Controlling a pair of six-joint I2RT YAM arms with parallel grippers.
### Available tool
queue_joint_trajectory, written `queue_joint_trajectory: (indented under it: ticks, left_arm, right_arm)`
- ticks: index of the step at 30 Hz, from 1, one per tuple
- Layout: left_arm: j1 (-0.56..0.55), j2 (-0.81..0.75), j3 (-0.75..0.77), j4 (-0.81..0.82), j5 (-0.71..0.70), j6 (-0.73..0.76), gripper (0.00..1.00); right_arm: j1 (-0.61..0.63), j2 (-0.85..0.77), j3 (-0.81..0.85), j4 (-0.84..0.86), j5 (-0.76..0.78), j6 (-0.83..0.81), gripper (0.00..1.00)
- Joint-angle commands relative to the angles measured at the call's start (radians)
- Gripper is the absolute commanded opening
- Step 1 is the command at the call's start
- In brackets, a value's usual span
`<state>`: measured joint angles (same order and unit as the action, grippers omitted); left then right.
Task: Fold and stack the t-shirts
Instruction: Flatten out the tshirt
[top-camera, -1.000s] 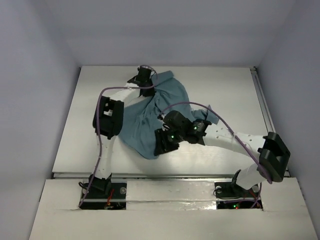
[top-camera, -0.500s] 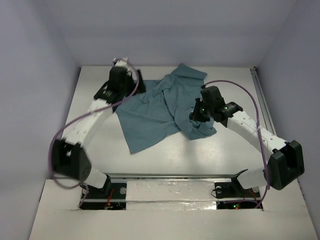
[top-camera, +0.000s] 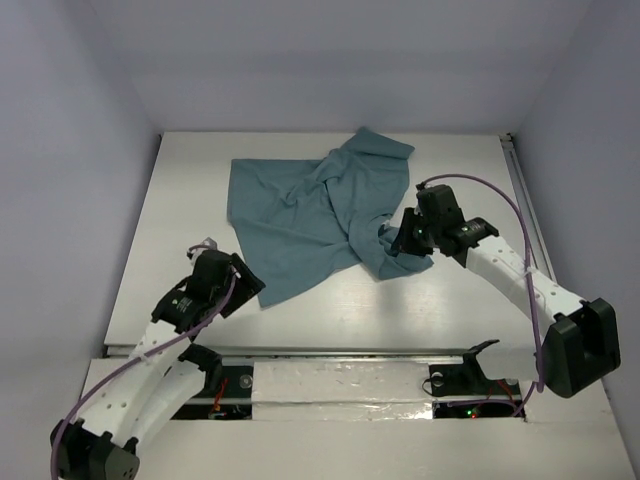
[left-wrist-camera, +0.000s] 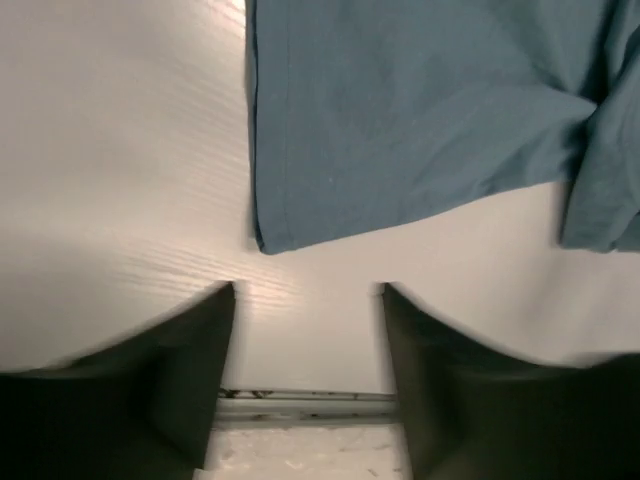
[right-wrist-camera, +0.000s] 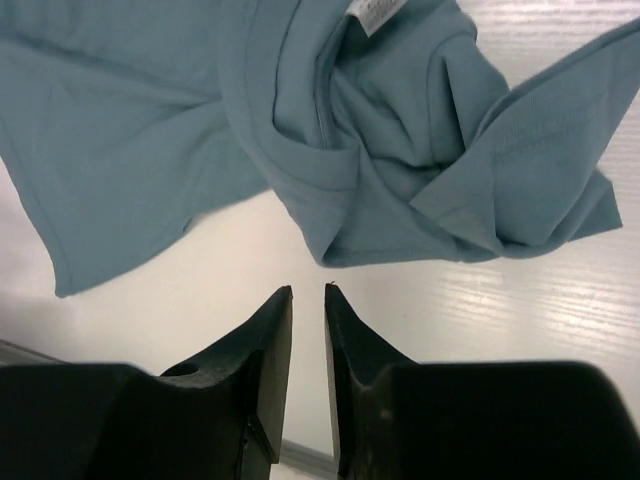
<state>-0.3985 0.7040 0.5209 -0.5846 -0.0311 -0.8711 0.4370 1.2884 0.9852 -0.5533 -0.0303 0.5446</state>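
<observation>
A plain teal-blue t-shirt (top-camera: 300, 215) lies rumpled on the white table (top-camera: 450, 170), its left half spread flat and its right part bunched in folds. In the right wrist view the t-shirt (right-wrist-camera: 400, 150) shows its neck and a small white label (right-wrist-camera: 378, 12). My right gripper (top-camera: 395, 243) hovers just in front of that bunched part; the right gripper (right-wrist-camera: 308, 290) has only a narrow gap and holds nothing. My left gripper (top-camera: 255, 292) is open and empty beside the shirt's near-left corner. That hem corner of the t-shirt (left-wrist-camera: 400, 120) lies just beyond the left gripper (left-wrist-camera: 308, 290).
A metal rail (top-camera: 525, 200) runs along the table's right side. Another rail (left-wrist-camera: 300, 405) marks the near edge just behind my left fingers. Grey walls close in the table at the left, back and right.
My left arm swung from the shirt's far-left corner back to its near-left corner, jaws now open. The far-left corner now lies flat. My right jaws parted slightly off the bunched cloth.
</observation>
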Motion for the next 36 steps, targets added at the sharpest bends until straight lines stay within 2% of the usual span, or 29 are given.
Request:
queue_joint_trajectory:
  ticks: [1,3,6,8,9,10,11,12,13,15,16,17,24,28,33,34,36]
  left_arm:
    - [-0.014,0.017,0.028,-0.073,-0.012,-0.127,0.67]
    - [-0.014,0.057,0.004,-0.032,0.040,-0.155,0.97]
    - [-0.023,0.101,-0.042,0.050,0.082,-0.180,0.99]
    - [-0.014,0.161,-0.050,0.092,0.042,-0.181,0.99]
    - [0.007,0.222,-0.056,0.151,0.008,-0.149,0.99]
    - [0.074,0.259,-0.061,0.190,0.016,-0.126,0.97]
    - [0.108,0.302,-0.067,0.231,0.025,-0.112,0.92]
    - [0.140,0.340,-0.065,0.320,0.071,-0.089,0.79]
    - [0.157,0.420,-0.052,0.344,0.057,-0.059,0.46]
    - [0.179,0.530,0.011,0.390,-0.002,-0.025,0.21]
    - [0.179,0.567,0.037,0.400,-0.019,0.013,0.05]
    - [0.179,0.609,0.063,0.404,-0.036,0.027,0.00]
    - [0.197,0.963,0.311,0.505,-0.072,0.115,0.00]
    - [0.243,1.103,0.539,0.431,-0.145,0.184,0.00]
    - [0.377,1.121,0.749,0.361,-0.109,0.277,0.00]
    - [0.392,1.118,0.774,0.339,-0.115,0.318,0.16]
    - [0.414,1.053,0.759,0.286,-0.125,0.339,0.41]
  right_arm:
    - [0.002,-0.032,-0.029,0.055,-0.052,-0.009,0.26]
    - [0.002,-0.046,-0.037,0.061,-0.057,-0.011,0.26]
    - [0.002,-0.055,-0.045,0.084,-0.083,-0.009,0.26]
    - [0.002,-0.049,-0.040,0.084,-0.088,-0.014,0.26]
    - [0.002,-0.049,-0.037,0.084,-0.088,-0.021,0.25]
    - [0.002,-0.049,-0.033,0.078,-0.086,-0.025,0.24]
    - [0.002,-0.049,-0.026,0.076,-0.086,-0.026,0.24]
    - [0.002,-0.049,-0.020,0.072,-0.088,-0.032,0.23]
    - [0.002,-0.047,-0.013,0.058,-0.091,-0.035,0.23]
    - [0.002,-0.055,-0.005,0.053,-0.106,-0.035,0.23]
    - [0.002,-0.060,-0.003,0.053,-0.109,-0.037,0.23]
    - [0.002,-0.064,-0.006,0.052,-0.106,-0.037,0.23]
    - [0.002,-0.057,0.003,0.055,-0.108,-0.029,0.23]
    - [0.002,-0.014,0.041,0.055,-0.109,-0.035,0.23]
    - [0.002,0.031,0.082,0.067,-0.128,-0.023,0.23]
    - [0.002,0.034,0.087,0.078,-0.135,-0.021,0.23]
    - [0.002,0.046,0.096,0.085,-0.158,-0.021,0.24]
